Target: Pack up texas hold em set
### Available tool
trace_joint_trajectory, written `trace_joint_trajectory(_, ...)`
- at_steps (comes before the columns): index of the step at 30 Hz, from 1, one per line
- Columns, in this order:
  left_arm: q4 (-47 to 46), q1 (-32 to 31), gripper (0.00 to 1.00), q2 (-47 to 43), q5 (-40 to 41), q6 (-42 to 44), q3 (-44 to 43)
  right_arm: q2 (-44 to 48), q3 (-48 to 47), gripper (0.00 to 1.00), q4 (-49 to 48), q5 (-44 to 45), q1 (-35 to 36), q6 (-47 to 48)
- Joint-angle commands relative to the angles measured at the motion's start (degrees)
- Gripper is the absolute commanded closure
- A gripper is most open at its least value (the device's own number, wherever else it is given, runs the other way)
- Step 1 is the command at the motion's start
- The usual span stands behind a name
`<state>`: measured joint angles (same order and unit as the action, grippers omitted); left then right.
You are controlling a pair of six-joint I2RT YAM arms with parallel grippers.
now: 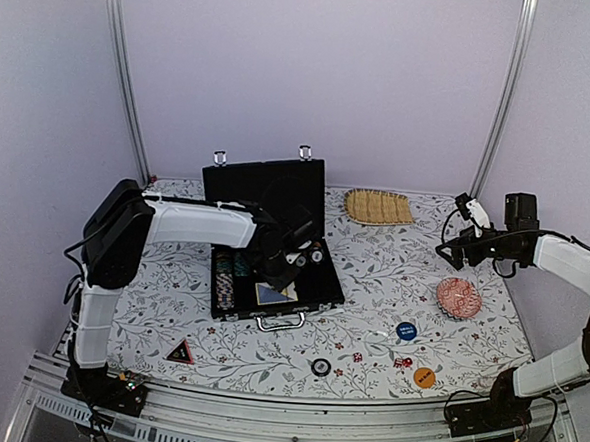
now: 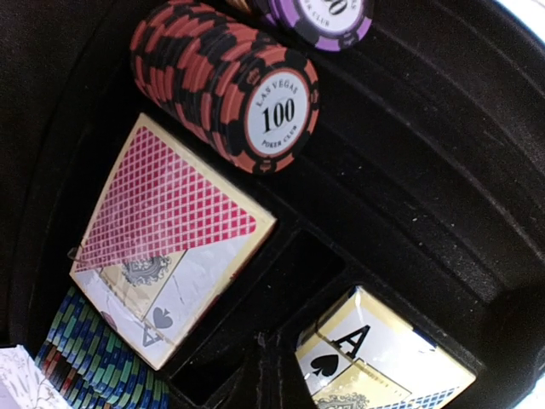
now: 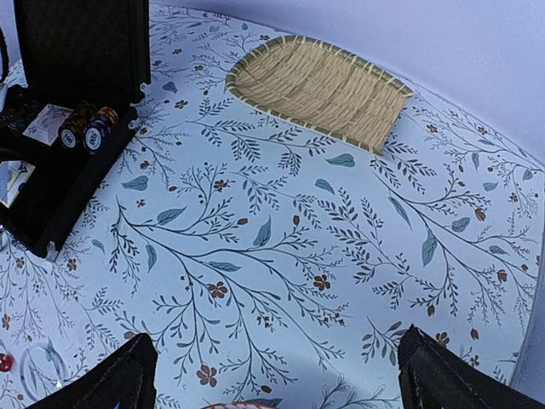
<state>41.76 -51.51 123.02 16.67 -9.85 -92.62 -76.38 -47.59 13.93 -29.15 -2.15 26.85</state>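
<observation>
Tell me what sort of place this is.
Probably a robot lab test cell, not a home: the left arm and right arm are bolted to a metal rail, metal posts frame plain walls, and a poker briefcase lies staged on a floral-cloth table.

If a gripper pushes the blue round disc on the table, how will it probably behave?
The blue disc lies flat and looks thin, so it would probably slide rather than tip. Its low edge likely leaves little to grasp from above. Being round, it might roll if stood on edge.
</observation>
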Motion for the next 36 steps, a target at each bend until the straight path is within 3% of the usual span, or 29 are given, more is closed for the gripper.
trace_joint_trajectory(1, 2.4, -1.9, 1.0, 2.5, -1.2, 0.2, -0.6, -0.6, -0.5, 0.01, 0.8, -1.1, 0.4, 0.3)
trace_joint_trajectory(8, 4.4, -1.8, 1.0, -0.9, 3.9, -0.1, -4.5, -0.3, -0.5, 0.01, 1.0, -1.2, 0.4, 0.3)
trace_joint_trajectory(11, 3.2, -1.4, 0.87, -4.8, 1.2, -0.7, -2.9, -0.3, -0.6, 0.01, 1.0, -1.2, 0.4, 0.4)
trace_joint_trajectory(14, 2.5, -0.3, 0.84, -6.6, -4.5, -1.2, -0.7, -0.3, -0.7, 0.01, 1.0, -1.4, 0.4, 0.3)
trace_joint_trajectory(20, 1.2, -0.1, 0.97, -6.0, -9.3, -1.2, 3.8, -0.5, -0.8, 0.01, 1.1, -1.9, 0.7, 0.3)
trace_joint_trajectory(24, -0.2, 0.5, 1.0, -4.3, -11.5, -1.2, 5.6, -0.4, -3.6, 0.01, 2.1, -4.0, 1.0, -2.4)
trace_joint_trajectory(27, -0.4, 1.2, 1.0, -2.9, -12.4, -1.2, 5.8, -1.6, -12.0, 0.01, 6.2, -6.7, 1.5, -7.1)
trace_joint_trajectory(32, 0.2, 1.4, 1.0, -3.4, -12.2, -1.5, 5.8, -7.0, -38.5, 0.01, 22.0, -17.1, 1.5, -14.5)
trace_joint_trajectory(36, -1.5, 1.2, 1.0, -6.5, -11.1, -2.9, 7.3, -7.8, -53.2, 0.01, 27.3, -21.8, 1.6, -24.6)
